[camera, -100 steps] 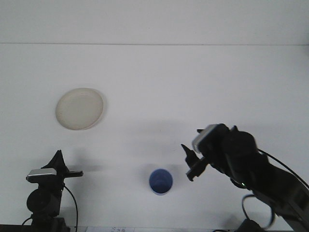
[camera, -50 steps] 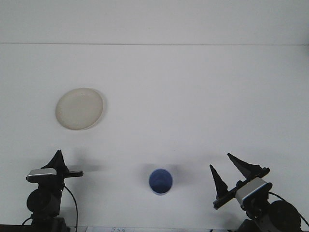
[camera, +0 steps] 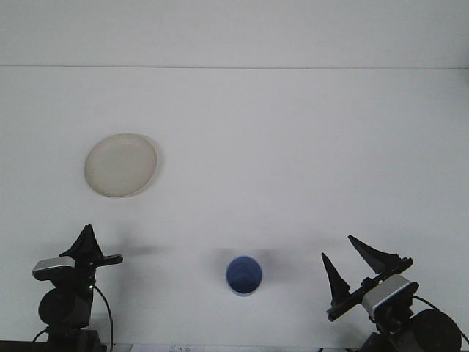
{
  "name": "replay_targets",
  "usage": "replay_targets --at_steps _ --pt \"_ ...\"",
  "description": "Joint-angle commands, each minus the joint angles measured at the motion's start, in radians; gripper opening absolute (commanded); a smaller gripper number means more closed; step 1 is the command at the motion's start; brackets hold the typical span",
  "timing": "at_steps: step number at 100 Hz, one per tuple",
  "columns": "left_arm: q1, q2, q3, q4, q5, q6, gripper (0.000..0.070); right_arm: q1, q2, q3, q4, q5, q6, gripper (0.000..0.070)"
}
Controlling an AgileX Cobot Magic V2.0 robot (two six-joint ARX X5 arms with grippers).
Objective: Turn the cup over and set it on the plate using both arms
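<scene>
The white worktop [camera: 293, 147] fills nearly the whole frame, and its far edge runs as a thin straight line across the upper part of the picture, with a pale wall [camera: 234, 33] above it. Most of the surface is bare, so there is wide open room in the middle and on the right side of the frame.

The blue cup [camera: 243, 275] stands in the lower middle of the frame, close to the near edge of the worktop, with its round rim or base facing up towards the camera; whether it is mouth-up or mouth-down cannot be told for sure from this angle. The cream-coloured round plate [camera: 121, 164] lies flat in the left part of the frame, well apart from the cup, up and to the left of it. Nothing lies between the two.

The left pincer [camera: 89, 251] sits at the lower left corner, near the bottom edge, its dark fingers seen edge-on, so whether they are spread or pressed together cannot be told. The right pincer [camera: 355, 264] sits at the lower right, its two pointed black fingers spread wide and holding nothing. Both are apart from the cup, one on each side, the right one nearer.

No brand, label or writing can be read anywhere. Dark cables [camera: 110, 315] hang by the left arm's base.
</scene>
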Motion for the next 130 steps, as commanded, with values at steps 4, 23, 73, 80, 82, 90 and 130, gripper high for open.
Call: replay_targets --at_steps 4,23,73,80,82,90,130 --pt "0.001 -0.001 -0.005 0.045 0.022 -0.123 0.0015 0.01 0.002 0.008 0.003 0.0 0.008 0.0443" --pt "-0.001 0.066 0.167 -0.002 0.101 -0.122 0.0012 0.01 0.002 0.008 0.001 0.0 0.008 0.0443" --pt "-0.143 0.832 1.032 -0.778 0.62 0.206 0.0508 0.01 0.002 0.008 0.002 0.0 0.007 0.0443" --pt "-0.234 0.92 1.112 -0.854 0.626 0.211 0.0508 0.01 0.002 0.008 0.002 0.0 0.007 0.0443" --pt "-0.262 0.942 1.132 -0.872 0.626 0.216 0.0508 0.01 0.002 0.008 0.002 0.0 0.007 0.0443" --pt "-0.381 1.03 1.196 -0.92 0.625 0.229 0.0508 0.01 0.002 0.008 0.002 0.001 0.007 0.0443" --pt "-0.803 1.408 1.302 -0.885 0.43 0.166 0.0508 0.01 0.002 0.008 0.002 0.0 0.007 0.0443"
